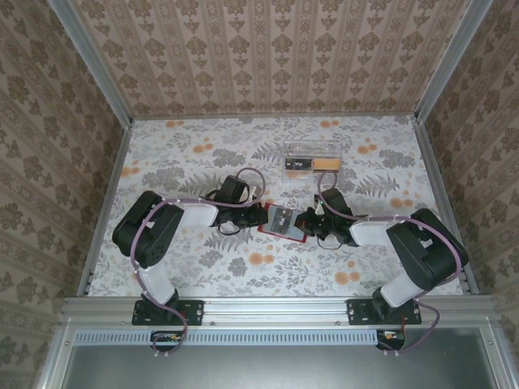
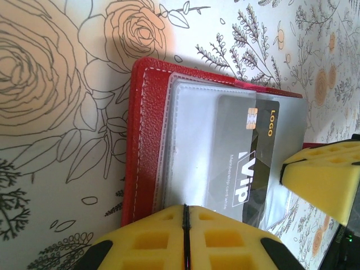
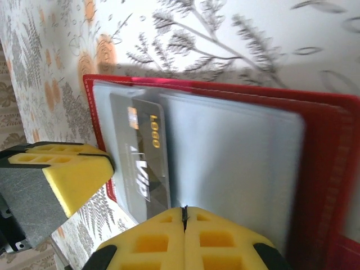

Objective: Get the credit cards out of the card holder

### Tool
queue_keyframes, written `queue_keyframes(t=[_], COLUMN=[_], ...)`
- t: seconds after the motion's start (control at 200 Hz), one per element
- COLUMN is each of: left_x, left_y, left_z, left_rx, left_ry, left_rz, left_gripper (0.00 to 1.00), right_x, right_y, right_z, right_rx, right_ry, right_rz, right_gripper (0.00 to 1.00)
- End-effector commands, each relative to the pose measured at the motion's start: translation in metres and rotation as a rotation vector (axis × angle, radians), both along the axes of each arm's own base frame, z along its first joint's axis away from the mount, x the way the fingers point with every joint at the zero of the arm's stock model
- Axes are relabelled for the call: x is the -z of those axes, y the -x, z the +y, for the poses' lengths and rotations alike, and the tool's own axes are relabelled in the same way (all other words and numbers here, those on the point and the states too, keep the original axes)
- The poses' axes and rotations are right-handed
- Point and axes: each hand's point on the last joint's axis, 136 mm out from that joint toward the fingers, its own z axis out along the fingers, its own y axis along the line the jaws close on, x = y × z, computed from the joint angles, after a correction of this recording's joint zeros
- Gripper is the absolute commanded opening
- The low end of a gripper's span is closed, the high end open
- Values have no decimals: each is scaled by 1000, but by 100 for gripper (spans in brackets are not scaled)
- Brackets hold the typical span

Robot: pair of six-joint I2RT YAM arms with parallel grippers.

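Left pincer (image 2: 185,209) pressed together, yellow pads meeting along a thin dark seam, tips set at one edge of the open card holder (image 2: 147,140); any nip on the clear sleeve there impossible to tell. Right pincer (image 3: 184,210) squeezed shut the same way, tips at the opposite end of the same holder, against the clear pocket; a catch on anything thin equally unclear. Holder lying flat and spread open at mid-counter (image 1: 203,267), red cover down, clear pockets up, directly between the two pincers. Tucked in one clear pocket, a grey-black card (image 2: 247,163) with a gold chip, lettered "VIP" and "LOGO", across the middle of the holder between both sets of tips. Each pincer crowding the other: from either wrist, the opposite yellow pad just beyond the card. Both arms bent inward over the flowered counter. Well apart, toward the far edge, a clear box (image 1: 310,160) holding a dark flat piece and a tan one, too small to read.
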Motion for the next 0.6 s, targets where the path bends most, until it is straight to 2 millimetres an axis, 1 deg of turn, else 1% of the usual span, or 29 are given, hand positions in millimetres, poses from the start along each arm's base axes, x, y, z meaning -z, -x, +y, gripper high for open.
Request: queue_keyframes(t=[0.0,0.13,0.155,0.17,0.23,0.31,0.34,0.405,0.485,0.585,0.59], left_x=[14,12,11,11,10,9,8,5,1,0,0], left_y=[5,4,4,4,3,3,3,3,1,-1,-1], left_z=[15,13,13,12,12,10,10,8,7,8,9], left_rx=[-26,-22,-21,-20,-19,-13,-13,-8,-6,-8,-9], left_ry=[-64,-58,-56,-55,-52,-51,-49,-44,-44,-62,-62], left_rz=[46,43,43,42,39,41,40,34,26,19,19], left_gripper=[10,10,10,10,10,10,11,12,12,12,12], right_x=[0,-7,-4,-13,-21,-33,-38,-49,-55,-52,-48], right_y=[12,20,23,22,24,21,18,14,11,13,14], right_z=[-11,-23,-25,-24,-23,-22,-20,-14,-1,18,18], right_rx=[-1,2,-5,-13,-40,-62,-65,-86,-123,-175,-176], right_ry=[6,19,32,25,33,46,47,44,38,35,39], right_rz=[18,0,8,-19,-46,-83,-95,-122,-135,-121,-110], right_gripper=[0,0,0,0,0,14,17,19,20,19,19])
